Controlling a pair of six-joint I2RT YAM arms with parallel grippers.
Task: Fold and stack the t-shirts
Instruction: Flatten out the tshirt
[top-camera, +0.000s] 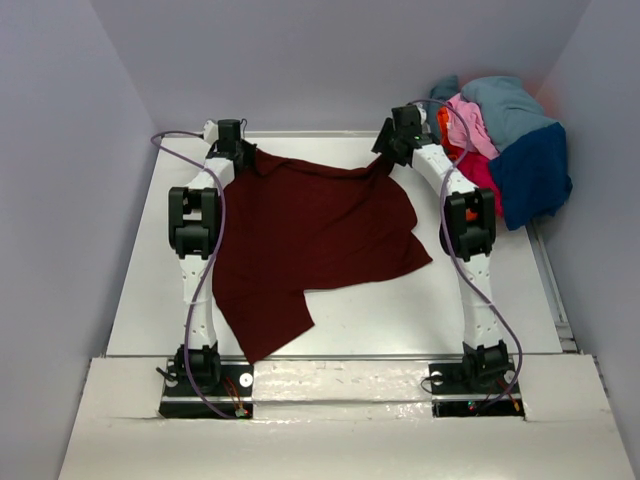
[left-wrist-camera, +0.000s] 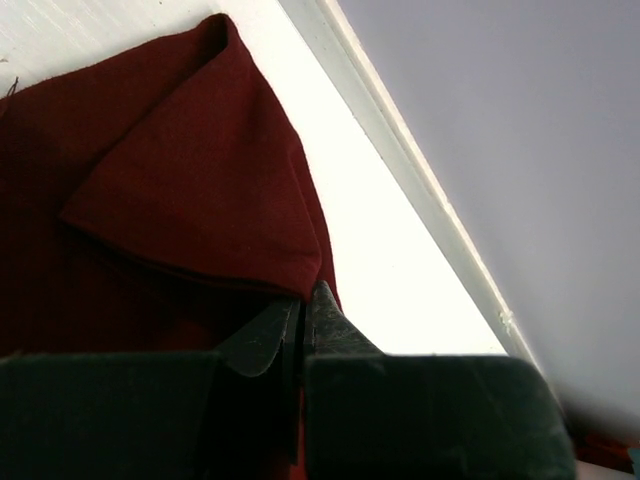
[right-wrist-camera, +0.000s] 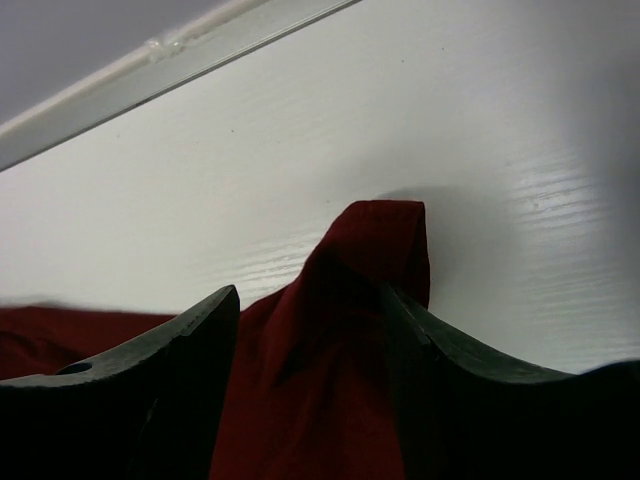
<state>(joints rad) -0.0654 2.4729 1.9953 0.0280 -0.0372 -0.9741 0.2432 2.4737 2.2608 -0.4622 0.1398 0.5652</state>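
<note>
The dark maroon t-shirt (top-camera: 310, 240) lies spread and rumpled on the white table, its far edge stretched between my two grippers. My left gripper (top-camera: 240, 152) is at the far left corner of the shirt. In the left wrist view it (left-wrist-camera: 303, 305) is shut on a fold of the maroon cloth (left-wrist-camera: 190, 190). My right gripper (top-camera: 386, 158) is at the far right corner. In the right wrist view its jaws (right-wrist-camera: 310, 295) stand apart, with a peak of maroon cloth (right-wrist-camera: 375, 240) lying between them. The other t-shirts sit in a heap at the far right: light teal-blue (top-camera: 505, 100), pink (top-camera: 470, 122) and navy (top-camera: 532, 175).
The table's raised far rim (left-wrist-camera: 400, 140) runs close behind both grippers, with the grey back wall beyond it. The heap of shirts leans against the right wall. A bare strip of table (top-camera: 400, 320) lies near the arm bases.
</note>
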